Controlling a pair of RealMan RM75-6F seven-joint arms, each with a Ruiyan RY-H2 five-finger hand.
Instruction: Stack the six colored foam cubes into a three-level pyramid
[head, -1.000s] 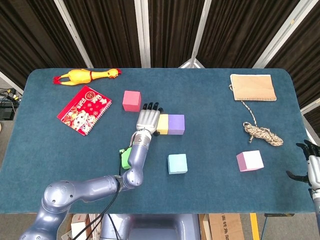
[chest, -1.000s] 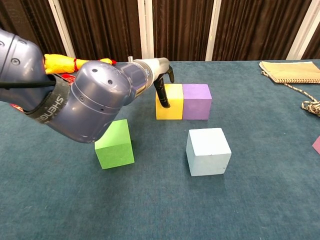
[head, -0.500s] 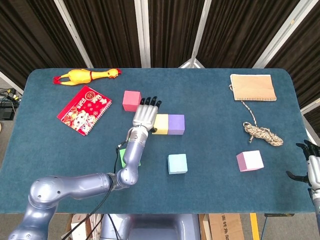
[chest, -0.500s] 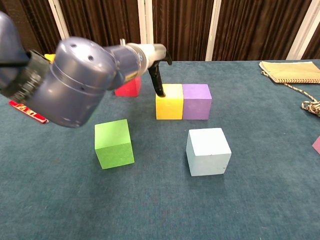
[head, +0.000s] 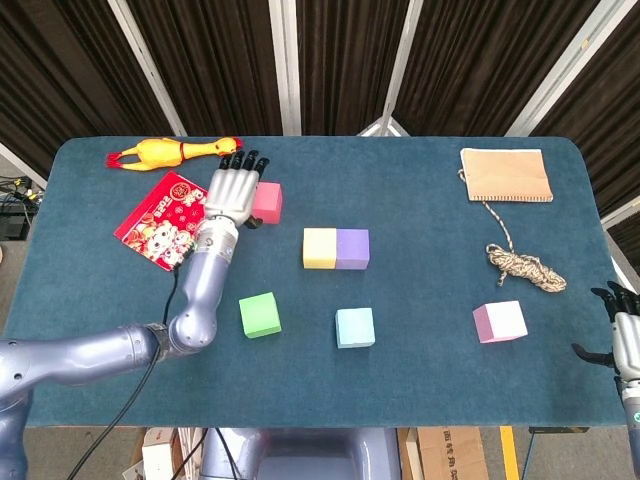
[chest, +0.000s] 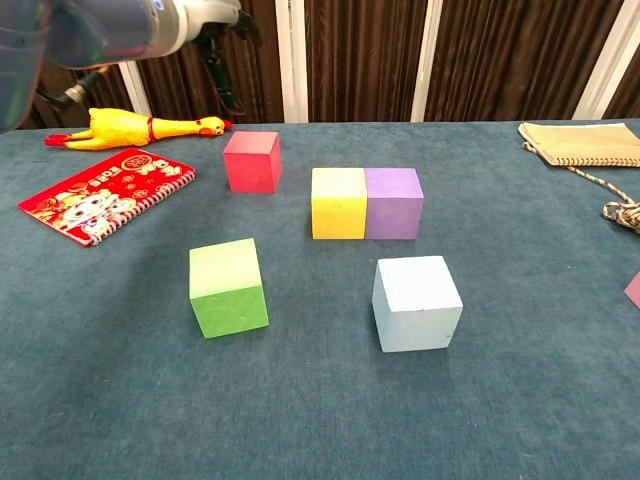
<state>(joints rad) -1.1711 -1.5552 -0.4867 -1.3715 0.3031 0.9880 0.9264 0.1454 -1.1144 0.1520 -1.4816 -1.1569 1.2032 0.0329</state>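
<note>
Six foam cubes are seen lying on the blue table (head: 420, 330), none stacked. Taking the yellow cube (head: 319, 248) as the landmark, the purple cube (head: 352, 248) is pressed against its right side, the red cube (head: 266, 201) is set up and to its left, the green cube (head: 259, 314) is placed nearer the robot on its left, the light blue cube (head: 354, 327) is found nearer the robot just right of it, and the pink cube (head: 499, 321) is set well to its right. The left hand (head: 232, 190) is raised just left of the red cube, released, with fingers spread and nothing held. The right hand (head: 622, 335) is seen at the far right table edge, fingers apart, holding nothing. A red notebook (head: 167, 219) and a rubber chicken (head: 172, 151) are laid far to the yellow cube's left; a tan notebook (head: 506, 174) and a coiled rope (head: 524, 265) lie far to its right.
</note>
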